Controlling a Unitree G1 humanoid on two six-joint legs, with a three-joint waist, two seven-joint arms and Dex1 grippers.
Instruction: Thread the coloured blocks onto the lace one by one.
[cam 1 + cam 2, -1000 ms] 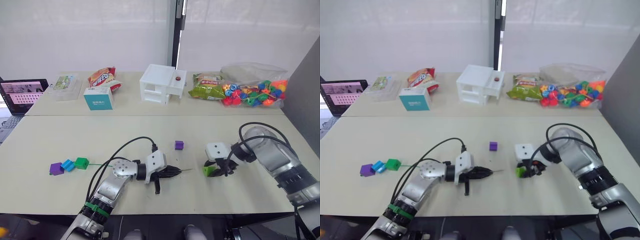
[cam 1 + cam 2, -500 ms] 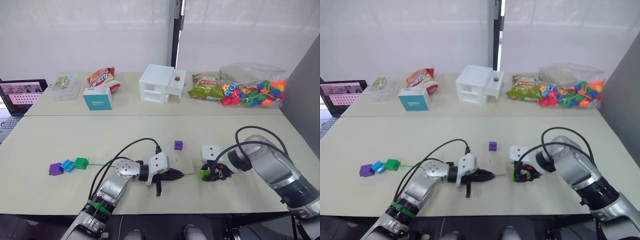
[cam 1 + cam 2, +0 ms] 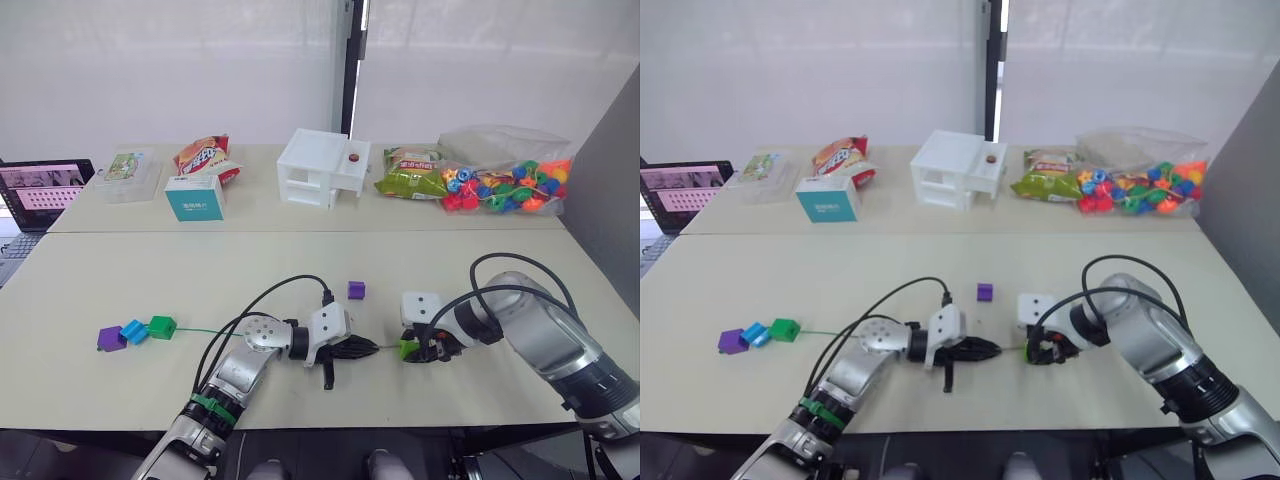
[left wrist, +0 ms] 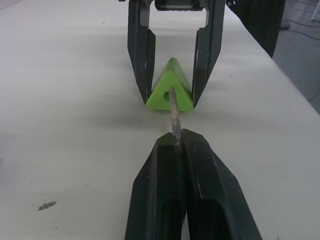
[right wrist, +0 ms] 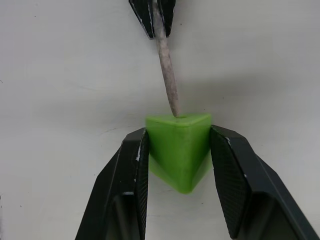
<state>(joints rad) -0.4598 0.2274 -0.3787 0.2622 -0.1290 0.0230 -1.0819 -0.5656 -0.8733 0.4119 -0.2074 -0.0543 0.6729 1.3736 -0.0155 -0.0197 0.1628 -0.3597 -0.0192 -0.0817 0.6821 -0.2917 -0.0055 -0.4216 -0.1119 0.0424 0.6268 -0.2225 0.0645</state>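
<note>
- Already strung at far left of the table (image 3: pixel 120 280): purple block (image 3: pixel 111 338), blue block (image 3: pixel 133 331), dark green block (image 3: pixel 161 326).
- Now poking lace tip (image 4: pixel 173 111) into light green block (image 4: pixel 170 93), mid-table.
- Left gripper (image 3: pixel 372 349) jaws pinched on tip; right gripper (image 3: pixel 410 350) jaws squeezing block.
- Left: loose purple block (image 3: pixel 356 290).

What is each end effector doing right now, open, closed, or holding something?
Left end effector: closed on the lace's grey tip.
Right end effector: closed on the light green block.

Two pale tables (image 3: pixel 150 280) stand pushed together, one near and one far. Behind them there is a white wall (image 3: pixel 170 70), split by a dark vertical post (image 3: pixel 350 70). At the right a grey partition (image 3: pixel 612 190) rises. The light is soft and even.
</note>
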